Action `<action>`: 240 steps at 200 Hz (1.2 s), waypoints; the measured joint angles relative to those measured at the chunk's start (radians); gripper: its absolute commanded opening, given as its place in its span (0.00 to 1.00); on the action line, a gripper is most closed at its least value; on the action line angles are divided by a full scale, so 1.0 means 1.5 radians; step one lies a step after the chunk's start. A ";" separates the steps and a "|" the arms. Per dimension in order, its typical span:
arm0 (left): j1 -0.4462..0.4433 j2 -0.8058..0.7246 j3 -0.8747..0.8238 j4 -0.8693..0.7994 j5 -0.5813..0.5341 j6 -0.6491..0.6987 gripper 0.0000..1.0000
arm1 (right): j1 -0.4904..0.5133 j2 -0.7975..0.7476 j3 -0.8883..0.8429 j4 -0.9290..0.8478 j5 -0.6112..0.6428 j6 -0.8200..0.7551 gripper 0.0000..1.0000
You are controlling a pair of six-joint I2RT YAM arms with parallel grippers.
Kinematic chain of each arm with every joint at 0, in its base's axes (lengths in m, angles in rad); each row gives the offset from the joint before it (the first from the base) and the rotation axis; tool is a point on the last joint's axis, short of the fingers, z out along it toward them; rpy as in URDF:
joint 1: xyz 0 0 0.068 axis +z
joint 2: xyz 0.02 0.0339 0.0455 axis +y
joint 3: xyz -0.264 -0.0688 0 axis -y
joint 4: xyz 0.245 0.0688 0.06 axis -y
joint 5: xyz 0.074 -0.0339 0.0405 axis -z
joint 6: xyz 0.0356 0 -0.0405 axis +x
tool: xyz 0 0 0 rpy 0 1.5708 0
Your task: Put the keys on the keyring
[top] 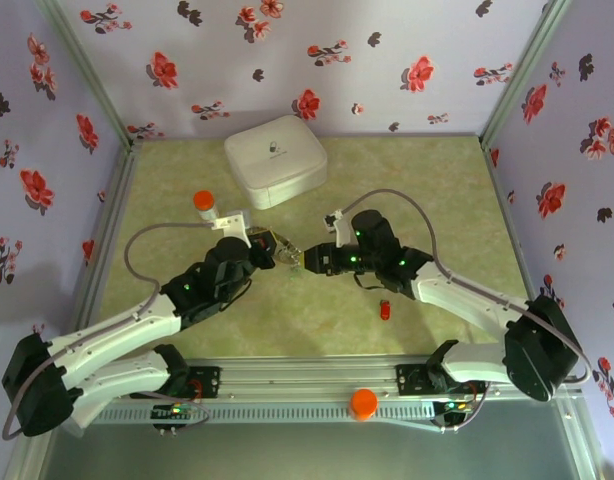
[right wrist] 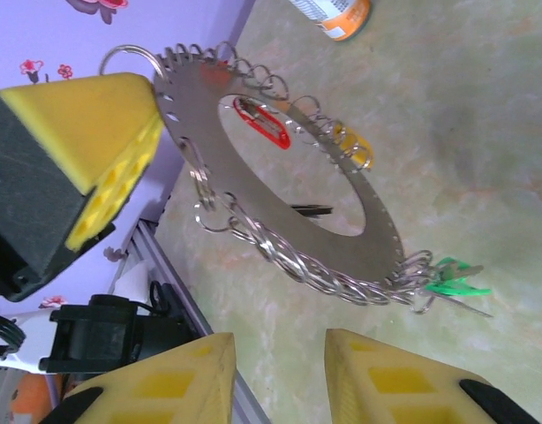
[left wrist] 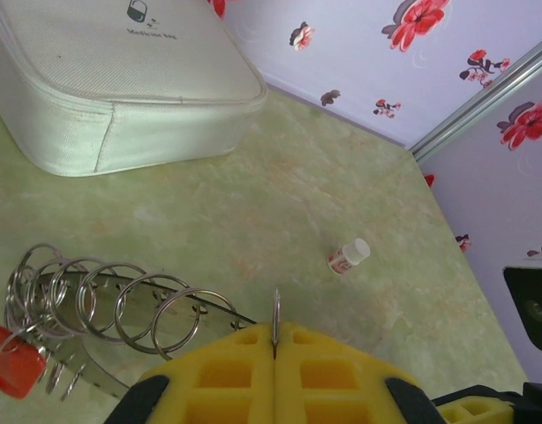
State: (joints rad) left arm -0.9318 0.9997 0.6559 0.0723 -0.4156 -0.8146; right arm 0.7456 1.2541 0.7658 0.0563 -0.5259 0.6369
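Now left pincer clamped on keyring; right pincer agape, empty; white case lettering illegible.

A small dark padlock-shaped sign is printed on the lid of the white case, with one line of dark lettering beneath it that is too blurred to be read. A label is carried by the small bottle; its print cannot be made out.

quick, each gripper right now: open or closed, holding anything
left gripper: closed, holding the keyring
right gripper: open, empty
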 measured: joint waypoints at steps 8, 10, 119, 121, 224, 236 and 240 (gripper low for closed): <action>-0.001 0.002 0.000 0.000 0.000 0.000 0.00 | 0.000 0.002 0.000 0.005 -0.003 0.000 0.32; -0.001 0.003 0.000 0.000 0.000 0.000 0.00 | 0.000 0.003 0.000 0.007 -0.004 0.001 0.32; -0.006 0.010 0.004 -0.004 0.000 0.001 0.00 | -0.002 0.058 0.000 0.101 -0.017 0.035 0.25; -0.006 0.010 0.004 -0.004 0.000 0.000 0.00 | -0.002 0.058 0.000 0.102 -0.017 0.036 0.24; -0.007 0.010 0.004 -0.004 -0.001 0.001 0.00 | -0.003 0.059 0.008 0.101 -0.021 0.035 0.18; -0.007 0.010 0.004 -0.004 -0.002 0.001 0.00 | -0.003 0.059 0.008 0.102 -0.025 0.035 0.20; -0.007 0.010 0.004 -0.004 -0.002 0.001 0.00 | -0.003 0.059 0.008 0.102 -0.027 0.035 0.20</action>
State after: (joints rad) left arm -0.9428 1.0145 0.6617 0.0662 -0.4187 -0.8139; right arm 0.7410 1.3430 0.7780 0.2089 -0.5667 0.6888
